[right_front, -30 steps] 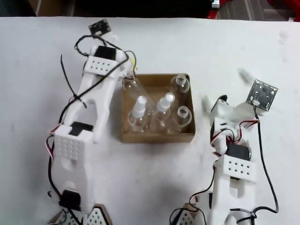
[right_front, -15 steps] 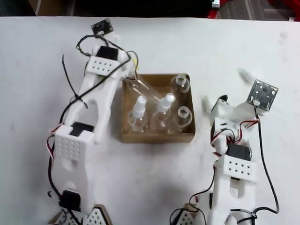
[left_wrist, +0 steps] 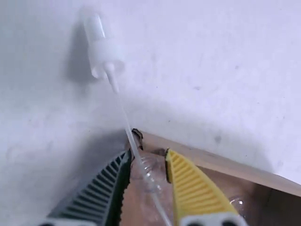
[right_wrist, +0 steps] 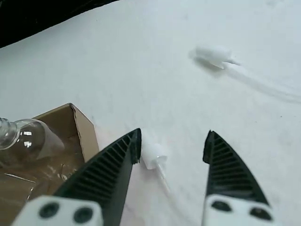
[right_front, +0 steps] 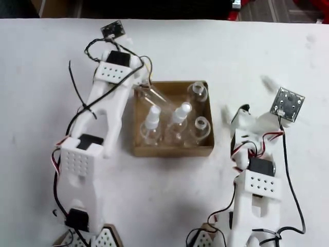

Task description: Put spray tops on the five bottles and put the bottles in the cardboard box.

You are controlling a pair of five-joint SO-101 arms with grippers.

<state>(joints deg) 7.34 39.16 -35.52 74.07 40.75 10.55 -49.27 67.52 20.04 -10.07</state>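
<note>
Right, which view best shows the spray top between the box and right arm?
The right wrist view: the spray top lies close between the right gripper's open fingers. The high view gives a faint pale shape; the left wrist view shows a different top.

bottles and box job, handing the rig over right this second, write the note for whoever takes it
Left gripper: shut on the tilted bottle at the cardboard box's far left corner. A loose spray top lies just beyond, its tube running between the fingers.
Right gripper: open over a second spray top right of the box. A third spray top lies farther off.
Done: all five bottles are in the box, two topped bottles among them.
Left: top the tilted bottle and the two open upright bottles.
</note>
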